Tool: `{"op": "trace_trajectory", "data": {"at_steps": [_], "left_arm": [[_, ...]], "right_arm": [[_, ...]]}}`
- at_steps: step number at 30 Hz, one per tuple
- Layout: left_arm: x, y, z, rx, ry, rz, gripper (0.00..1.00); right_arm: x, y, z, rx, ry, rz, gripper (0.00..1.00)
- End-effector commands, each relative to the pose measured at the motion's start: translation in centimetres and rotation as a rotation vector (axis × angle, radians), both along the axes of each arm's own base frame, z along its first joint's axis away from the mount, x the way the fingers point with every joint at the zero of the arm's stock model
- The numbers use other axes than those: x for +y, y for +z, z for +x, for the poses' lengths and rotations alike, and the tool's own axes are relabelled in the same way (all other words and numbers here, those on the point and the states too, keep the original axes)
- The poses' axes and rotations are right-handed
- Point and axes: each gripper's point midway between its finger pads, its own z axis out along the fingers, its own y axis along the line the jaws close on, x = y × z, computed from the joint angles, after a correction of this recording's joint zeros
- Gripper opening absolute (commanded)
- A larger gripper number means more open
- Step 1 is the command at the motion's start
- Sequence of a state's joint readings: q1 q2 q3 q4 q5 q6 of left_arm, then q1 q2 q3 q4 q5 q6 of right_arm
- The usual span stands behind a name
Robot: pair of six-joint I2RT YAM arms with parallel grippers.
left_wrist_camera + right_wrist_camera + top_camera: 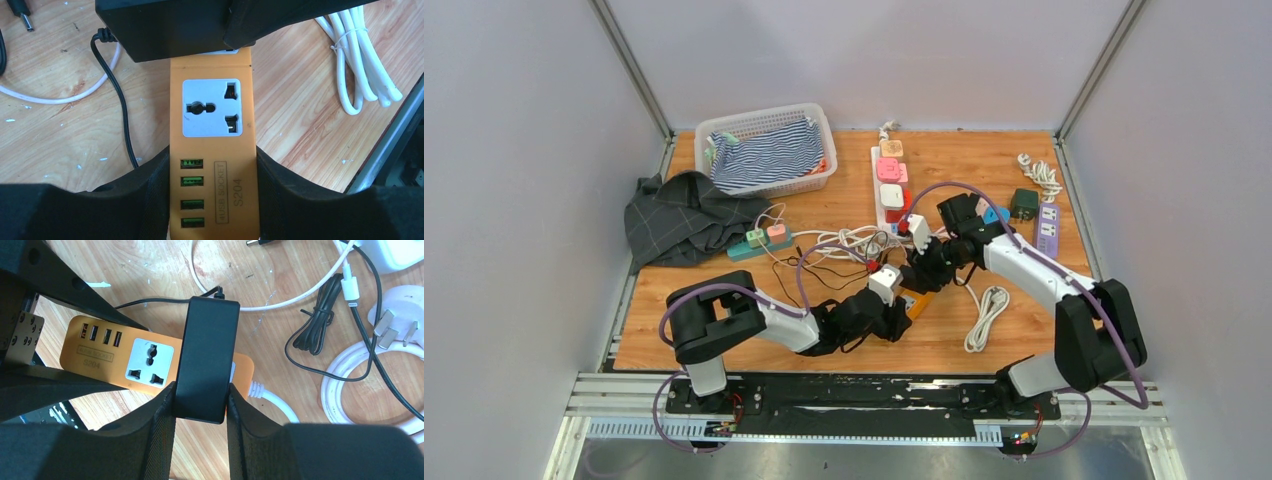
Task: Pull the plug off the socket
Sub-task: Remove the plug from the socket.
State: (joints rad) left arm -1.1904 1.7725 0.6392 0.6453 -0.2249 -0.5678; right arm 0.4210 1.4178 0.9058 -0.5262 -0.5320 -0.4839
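An orange socket strip (212,150) with one white outlet and several green USB ports lies on the wooden table; it also shows in the right wrist view (115,352) and in the top view (916,303). A black plug adapter (205,357) sits on the strip's far outlet, seen also in the left wrist view (170,27). My left gripper (212,197) is shut on the strip's USB end, one finger on each side. My right gripper (201,405) is shut on the black plug's near end. In the top view both grippers meet at the strip (902,318), (921,272).
White coiled cables (360,65) lie right of the strip. A thin black cord (122,115) runs from the plug. A white power strip with pink plugs (889,185), a basket of cloth (769,150), a grey cloth (684,215) and a purple strip (1048,228) lie farther off.
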Motion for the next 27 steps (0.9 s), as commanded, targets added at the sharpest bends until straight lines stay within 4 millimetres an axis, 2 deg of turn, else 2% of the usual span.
{"op": "trace_trajectory", "data": {"at_steps": [1,4,7,8,9,11,12,13,15,18,20,22,23,24,26,27], "left_arm": [[4.0,-6.9,-2.4,0.12,-0.054,0.247,0.0],[3.9,-6.9,-2.4,0.121,-0.058,0.248,0.0],[3.8,-6.9,-2.3,0.117,-0.056,0.249,0.0],[3.8,-7.0,-2.3,0.116,-0.057,0.251,0.0],[3.7,-7.0,-2.3,0.115,-0.061,0.252,0.0],[3.7,-7.1,-2.4,0.115,-0.063,0.254,0.0],[3.7,-7.0,-2.4,0.115,-0.062,0.252,0.0],[3.7,-6.9,-2.5,0.114,-0.061,0.25,0.0],[3.9,-6.8,-2.4,0.112,-0.057,0.25,0.0],[3.9,-6.7,-2.4,0.103,-0.06,0.254,0.0],[3.8,-6.7,-2.4,0.103,-0.068,0.251,0.0],[3.7,-6.6,-2.5,0.104,-0.074,0.25,0.0],[3.8,-6.5,-2.5,0.104,-0.074,0.249,0.0],[3.8,-6.5,-2.6,0.103,-0.074,0.249,0.0],[4.0,-6.4,-2.5,0.098,-0.066,0.249,0.0],[4.0,-6.4,-2.4,0.096,-0.065,0.25,0.0]], "right_arm": [[4.9,4.4,-6.2,0.143,0.196,0.276,0.0],[4.8,5.2,-5.9,0.066,0.193,0.293,0.0],[5.9,6.4,-8.1,0.148,0.263,0.409,0.0],[6.0,6.1,-8.3,0.159,0.268,0.4,0.0],[5.9,5.1,-7.6,0.134,0.241,0.335,0.0],[3.8,1.6,-3.4,-0.008,0.067,0.095,0.0],[2.6,0.5,-1.9,-0.031,-0.006,0.011,0.0],[2.0,0.2,-1.4,-0.007,-0.038,-0.02,0.0],[2.7,1.4,-2.8,0.099,0.004,0.06,0.0],[5.5,5.4,-7.2,0.22,0.208,0.346,0.0],[5.6,6.5,-8.1,0.208,0.243,0.391,0.0],[5.6,6.6,-8.1,0.176,0.241,0.397,0.0],[5.4,6.1,-7.1,0.132,0.199,0.361,0.0],[4.6,4.7,-5.1,0.057,0.107,0.273,0.0],[0.9,1.7,-0.3,-0.085,-0.138,0.037,0.0],[0.1,0.7,0.2,-0.036,-0.18,0.001,0.0]]}}
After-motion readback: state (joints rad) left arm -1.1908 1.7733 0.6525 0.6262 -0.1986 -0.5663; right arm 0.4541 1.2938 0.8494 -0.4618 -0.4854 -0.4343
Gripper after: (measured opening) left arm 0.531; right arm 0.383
